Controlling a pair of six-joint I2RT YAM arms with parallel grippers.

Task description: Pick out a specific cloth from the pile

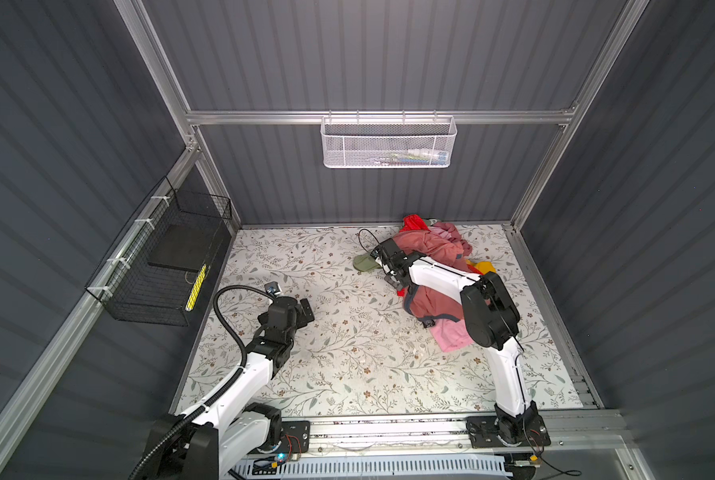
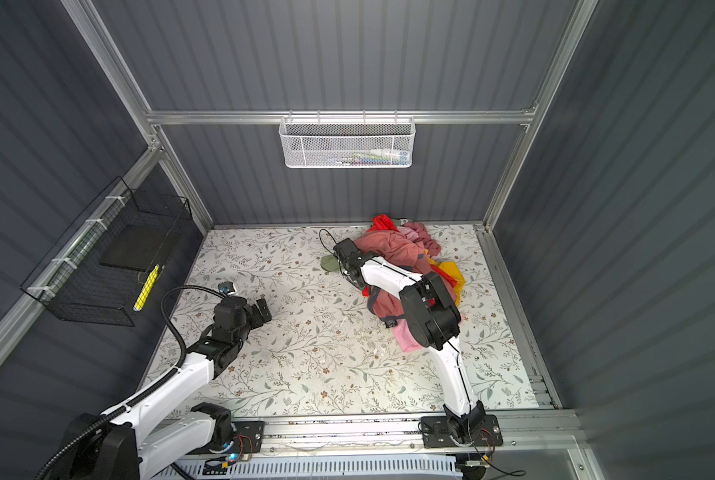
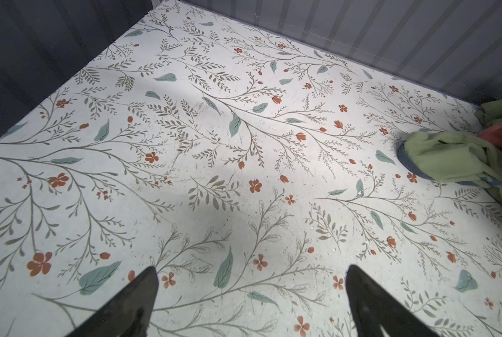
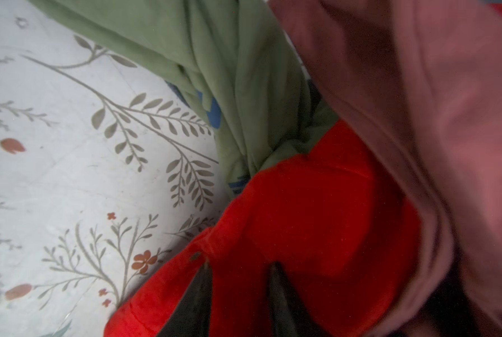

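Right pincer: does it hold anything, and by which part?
The right pincer holds nothing yet; its fingers are still apart, closing over the red cloth.

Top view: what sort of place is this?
Probably a robot test booth: an aluminium frame with grey panel walls encloses a floral table, a left arm and right arm are mounted along its front edge, and a pile of clothes lies there.

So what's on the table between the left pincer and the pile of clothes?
Nothing: in both top views only bare flowered table separates the open left pincer from the pile. The left wrist view agrees, up to the pile's green garment.
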